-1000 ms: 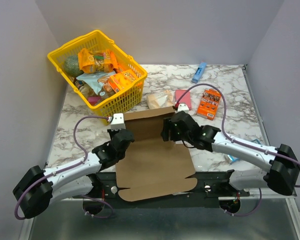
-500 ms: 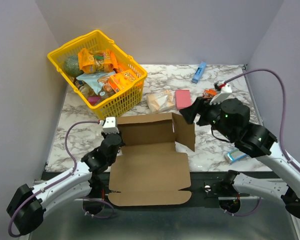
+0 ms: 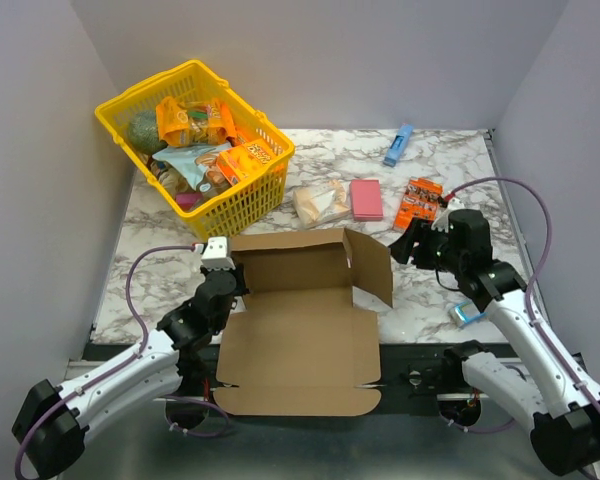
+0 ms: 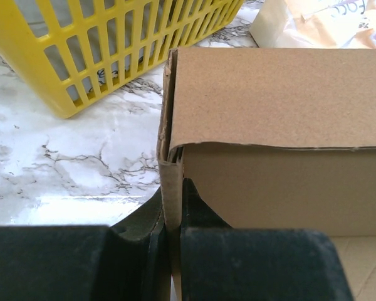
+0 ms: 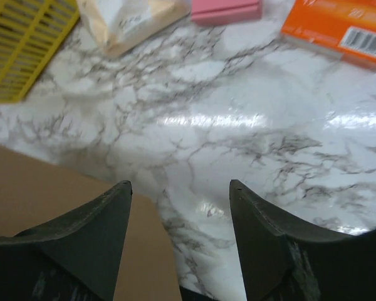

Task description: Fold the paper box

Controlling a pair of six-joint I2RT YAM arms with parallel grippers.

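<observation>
Left claw (image 4: 173, 207) is pressed together on the cardboard box (image 3: 295, 340). It pinches a thin upright flap at the far left corner, where that flap meets the raised far wall. Right claw (image 5: 178, 188) is spread and holds nothing. It hovers over the bare surface (image 3: 420, 300), just right of the box.

Box position: near centre of the surface, between the two arms. The flat near panel reaches out over the near edge. The far wall and the right end flap (image 3: 372, 265) stand up; the right flap leans outward to the right and is not yet tucked.

Governing relation: the box lies to the left of the right claw. The right wrist view shows cardboard at the lower left, beside the left finger. The floor of the box is long from left to right, and the right flap runs near to far along its right end. The right arm is the nearer one to this flap. Judgement: the right claw must travel left to meet the flap while the left claw anchors the opposite corner.

Clearance: the yellow basket (image 3: 250, 200) stands just beyond the far left corner.
</observation>
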